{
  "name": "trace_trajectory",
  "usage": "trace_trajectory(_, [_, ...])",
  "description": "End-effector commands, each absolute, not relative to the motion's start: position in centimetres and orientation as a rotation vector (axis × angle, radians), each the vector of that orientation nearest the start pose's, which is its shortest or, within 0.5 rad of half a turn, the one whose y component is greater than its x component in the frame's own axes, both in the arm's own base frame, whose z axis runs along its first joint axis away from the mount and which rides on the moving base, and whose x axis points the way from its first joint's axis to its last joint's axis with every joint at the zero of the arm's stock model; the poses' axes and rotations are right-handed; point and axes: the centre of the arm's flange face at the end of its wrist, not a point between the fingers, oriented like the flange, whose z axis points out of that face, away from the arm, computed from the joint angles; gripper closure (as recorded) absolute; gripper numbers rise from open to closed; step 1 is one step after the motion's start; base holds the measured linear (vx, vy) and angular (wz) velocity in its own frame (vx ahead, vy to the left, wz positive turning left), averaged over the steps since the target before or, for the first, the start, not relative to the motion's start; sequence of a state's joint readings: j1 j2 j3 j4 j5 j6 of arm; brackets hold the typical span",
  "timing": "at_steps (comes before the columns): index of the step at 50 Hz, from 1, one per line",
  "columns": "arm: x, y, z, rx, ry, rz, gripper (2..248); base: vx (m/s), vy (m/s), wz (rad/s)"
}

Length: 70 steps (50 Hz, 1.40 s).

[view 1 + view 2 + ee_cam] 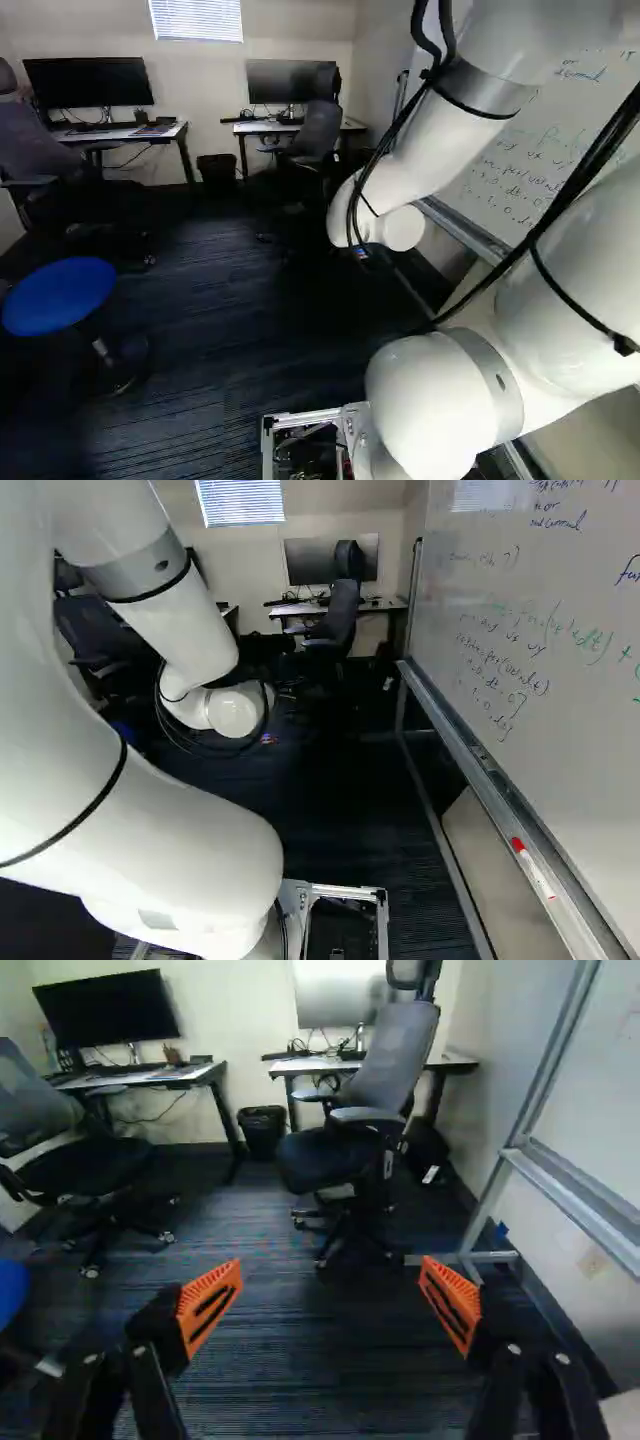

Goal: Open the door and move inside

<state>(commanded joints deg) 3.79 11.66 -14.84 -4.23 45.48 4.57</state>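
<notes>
In the right base view, the gripper [268,739] is almost wholly hidden behind the white wrist, with just a small orange bit showing past the cables. The wrist view shows the gripper [330,1295] open, its two orange pads wide apart and nothing between them. Dark striped carpet [300,1360] lies beyond the fingers. I can make out no door, handle or doorway in any view.
Ahead stand an office chair [345,1150], a bin [262,1132] and desks with monitors. Another chair [90,1160] and a blue stool [58,296] are at the left. A framed whiteboard [540,630] runs along the right, its foot [465,1258] on the floor.
</notes>
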Motion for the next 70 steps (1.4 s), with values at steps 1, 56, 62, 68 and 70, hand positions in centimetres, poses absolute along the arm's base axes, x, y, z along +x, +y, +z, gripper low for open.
trace_trajectory(1, [32.8, 2.6, 40.2, -2.468, -0.091, -1.785, 3, 0.0, 0.0, 0.0])
trace_trajectory(56, [27.0, 0.0, 36.6, -2.558, 0.0, -1.824, 3, 0.0, 0.0, 0.0])
trace_trajectory(62, [27.0, 0.0, 36.6, -2.558, 0.0, -1.824, 3, 0.0, 0.0, 0.0])
trace_trajectory(68, [27.0, 0.0, 36.6, -2.558, 0.0, -1.824, 3, 0.0, 0.0, 0.0])
trace_trajectory(70, [27.0, 0.0, 36.6, -2.558, 0.0, -1.824, 3, 0.0, 0.0, 0.0])
